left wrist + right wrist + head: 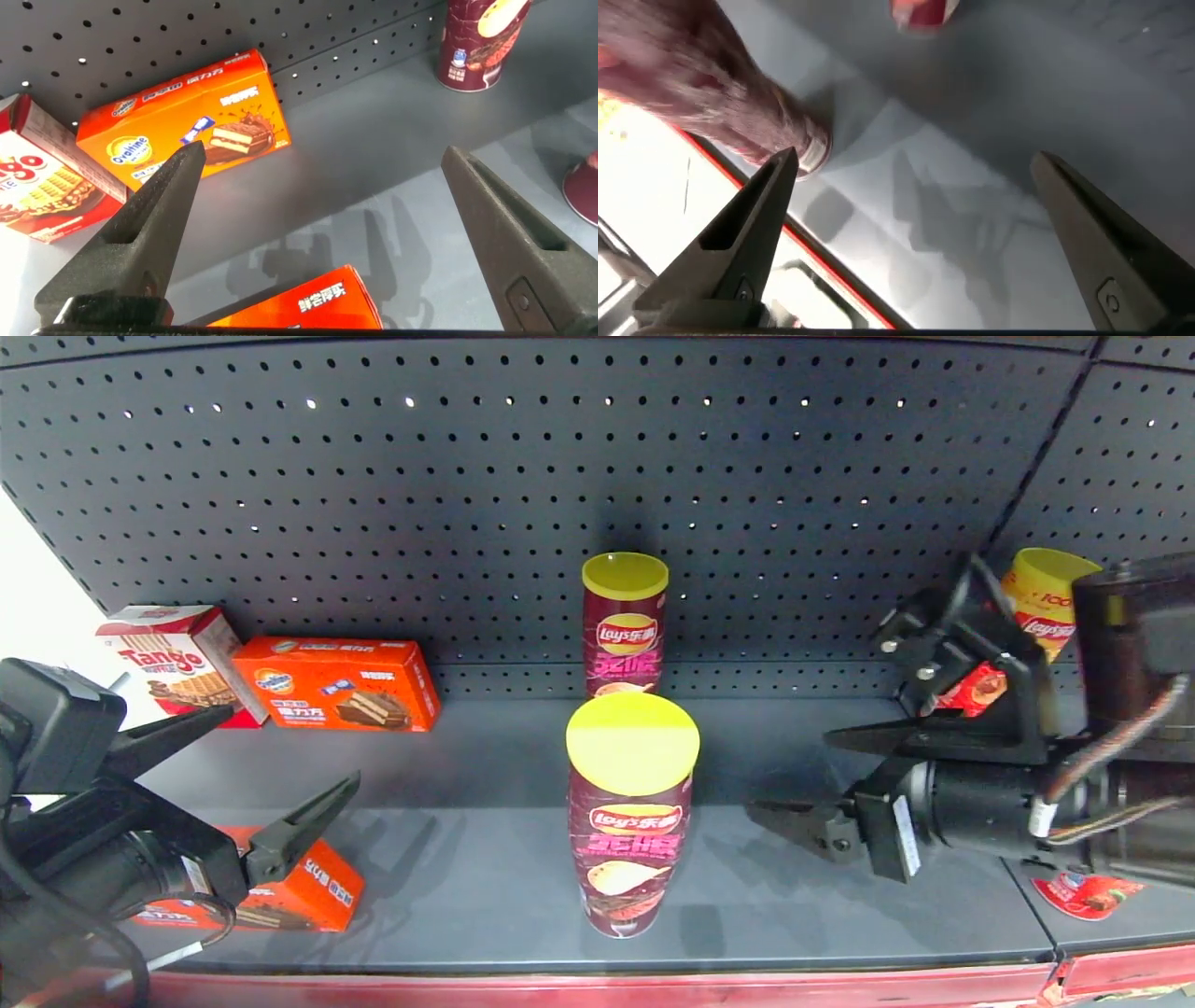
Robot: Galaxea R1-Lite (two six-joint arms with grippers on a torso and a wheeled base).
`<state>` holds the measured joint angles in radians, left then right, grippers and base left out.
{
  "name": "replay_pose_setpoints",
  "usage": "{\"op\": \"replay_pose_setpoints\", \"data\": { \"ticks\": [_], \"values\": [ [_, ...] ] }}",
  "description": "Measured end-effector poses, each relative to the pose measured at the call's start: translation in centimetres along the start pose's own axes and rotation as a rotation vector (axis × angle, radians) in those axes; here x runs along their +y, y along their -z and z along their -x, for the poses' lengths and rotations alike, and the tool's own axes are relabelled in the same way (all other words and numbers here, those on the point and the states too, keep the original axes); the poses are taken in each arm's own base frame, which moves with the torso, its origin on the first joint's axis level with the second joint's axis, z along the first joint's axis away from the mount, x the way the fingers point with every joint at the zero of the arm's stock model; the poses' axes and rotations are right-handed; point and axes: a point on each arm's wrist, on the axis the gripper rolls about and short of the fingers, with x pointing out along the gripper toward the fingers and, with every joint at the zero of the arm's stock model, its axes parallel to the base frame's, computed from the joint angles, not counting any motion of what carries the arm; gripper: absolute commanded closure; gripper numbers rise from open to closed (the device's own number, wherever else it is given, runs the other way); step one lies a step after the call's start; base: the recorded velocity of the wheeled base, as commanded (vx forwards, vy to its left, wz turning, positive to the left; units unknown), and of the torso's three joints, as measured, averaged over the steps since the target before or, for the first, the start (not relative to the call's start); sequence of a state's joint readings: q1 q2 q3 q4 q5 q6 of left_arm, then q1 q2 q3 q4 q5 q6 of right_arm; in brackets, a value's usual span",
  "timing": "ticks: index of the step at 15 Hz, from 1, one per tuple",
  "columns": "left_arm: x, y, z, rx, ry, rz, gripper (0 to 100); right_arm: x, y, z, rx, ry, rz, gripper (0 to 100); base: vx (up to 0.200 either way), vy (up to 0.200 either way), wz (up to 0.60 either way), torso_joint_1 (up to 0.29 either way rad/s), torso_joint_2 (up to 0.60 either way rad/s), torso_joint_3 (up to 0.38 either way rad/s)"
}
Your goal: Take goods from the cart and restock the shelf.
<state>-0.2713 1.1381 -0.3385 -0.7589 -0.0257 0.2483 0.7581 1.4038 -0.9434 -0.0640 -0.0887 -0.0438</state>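
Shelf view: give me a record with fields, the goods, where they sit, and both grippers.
Middle: front chip can and back chip can, both upright
Back left: orange box beside wafer box
Front left: second orange box, lying flat
Back right: yellow can, partly hidden
Left arm: left gripper open, empty, above the second orange box
Right arm: right gripper open, empty, right of the front chip can

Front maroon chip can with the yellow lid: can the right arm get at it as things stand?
Probably yes. The right gripper is open beside the front maroon chip can, with only bare grey shelf between them.
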Motion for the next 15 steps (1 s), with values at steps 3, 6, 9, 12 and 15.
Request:
{"op": "replay_pose_setpoints", "data": {
  "ticks": [3,6,9,12,15],
  "values": [
    [0.0,0.1,0.0,0.003,0.000,0.000,0,-0.1,0.8,4.9,-0.130,0.001,-0.003,0,0.000,0.000,0.00,0.000,0.00,0.000],
    [-0.1,0.4,0.2,0.015,0.000,-0.002,0,-0.2,3.6,9.4,-0.204,-0.001,-0.004,0,0.000,0.000,0.00,0.000,0.00,0.000],
    [-0.1,0.5,0.2,0.018,0.000,-0.004,0,-0.6,8.3,14.1,-0.288,0.001,-0.014,0,0.000,0.000,0.00,0.000,0.00,0.000],
    [-0.1,0.7,0.3,0.024,0.002,-0.006,0,-0.8,15.2,16.3,-0.285,0.017,-0.019,0,0.000,0.000,0.00,0.000,0.00,0.000],
    [-0.2,0.9,0.3,0.036,0.006,-0.015,0,-0.8,19.3,16.5,-0.242,0.095,-0.038,0,0.000,0.000,0.00,0.000,0.00,0.000]
  ]
}}
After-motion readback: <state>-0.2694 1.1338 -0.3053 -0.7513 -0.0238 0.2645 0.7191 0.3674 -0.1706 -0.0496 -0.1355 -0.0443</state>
